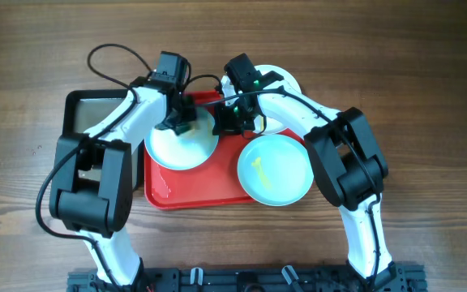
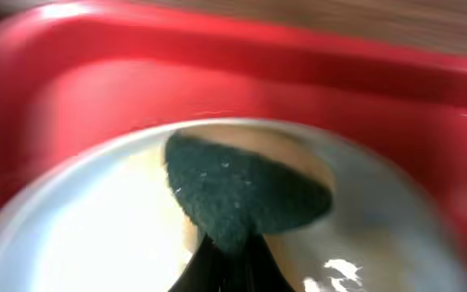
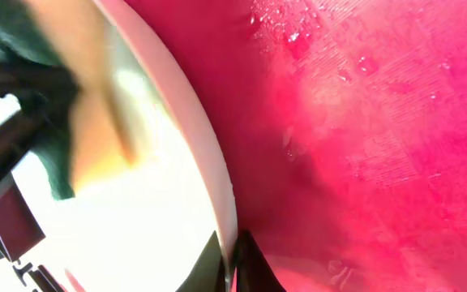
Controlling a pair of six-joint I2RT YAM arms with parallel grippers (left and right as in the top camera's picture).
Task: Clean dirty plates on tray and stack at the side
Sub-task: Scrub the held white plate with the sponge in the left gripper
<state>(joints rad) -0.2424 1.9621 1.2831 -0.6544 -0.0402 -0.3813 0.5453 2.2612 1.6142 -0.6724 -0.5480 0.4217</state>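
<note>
The red tray (image 1: 186, 193) holds three plates. The left one is a pale plate (image 1: 177, 152). My left gripper (image 1: 183, 123) is shut on a dark green sponge (image 2: 242, 191) and presses it onto that plate's (image 2: 79, 243) back part. My right gripper (image 1: 227, 122) is shut on the same plate's right rim (image 3: 216, 199), its fingertips (image 3: 232, 261) on either side of the rim. A mint-blue plate (image 1: 276, 169) with a yellow smear lies on the tray's right end. A white plate (image 1: 289, 81) lies on the tray's back right corner, partly hidden by the right arm.
A smaller black tray with a grey inside (image 1: 96, 113) stands left of the red tray, partly under the left arm. Water drops sit on the wet red tray floor (image 3: 363, 146). Wooden table surrounds everything.
</note>
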